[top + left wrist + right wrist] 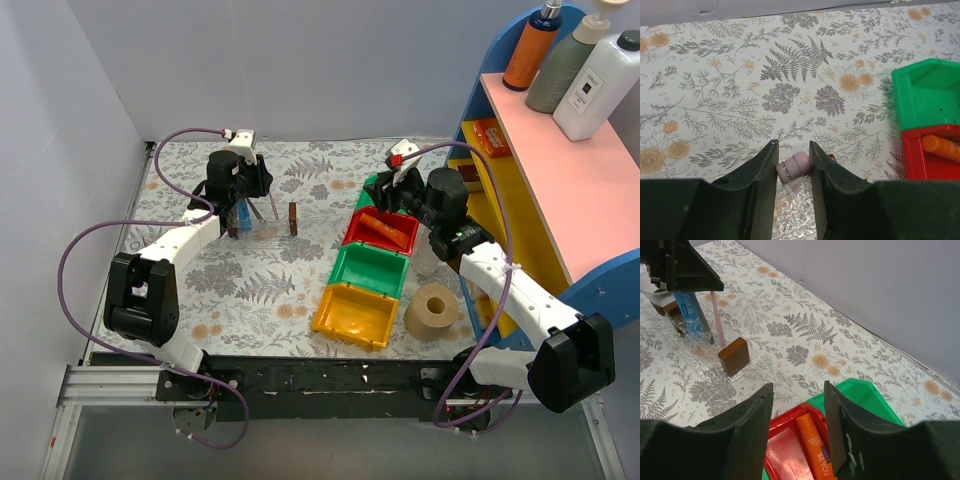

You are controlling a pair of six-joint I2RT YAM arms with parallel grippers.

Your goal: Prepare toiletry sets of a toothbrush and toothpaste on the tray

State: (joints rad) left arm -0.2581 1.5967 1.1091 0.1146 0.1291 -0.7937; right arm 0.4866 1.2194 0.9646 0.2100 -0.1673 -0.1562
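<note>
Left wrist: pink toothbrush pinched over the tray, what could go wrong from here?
1. The left gripper holds the toothbrush by its top end, steeply tilted, with its lower end seemingly in the shallow tray. Released like this, it may tip out over the low rim.
2. The toothpaste stands upright close beside it, under the same gripper. Opening the fingers or lifting away could knock it over.
</note>
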